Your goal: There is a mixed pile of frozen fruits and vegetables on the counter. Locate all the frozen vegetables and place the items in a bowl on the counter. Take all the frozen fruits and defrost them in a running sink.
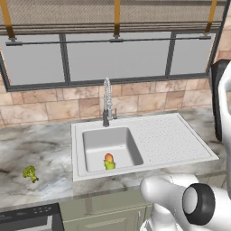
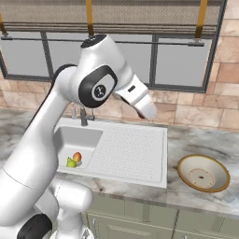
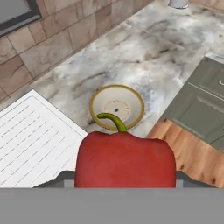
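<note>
Both fruits [image 1: 108,161] sit in the sink [image 1: 180,140], my gripper [image 3: 124,183] is clamped on the pepper [image 3: 124,159] (bowl [image 3: 117,107] at 12 o'clock, empty), and the broccoli [image 1: 30,173] waits on the bench [image 1: 40,149].

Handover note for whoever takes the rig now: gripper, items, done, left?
Gripper: shut on the red pepper, carried above the counter, with the bowl ahead of it.
Bowl: empty, right of the sink.
Both fruits lie in the sink basin; no water visibly running from the faucet.
Broccoli on the counter left of the sink.
Left: drop pepper in bowl, fetch broccoli, run the water.
</note>
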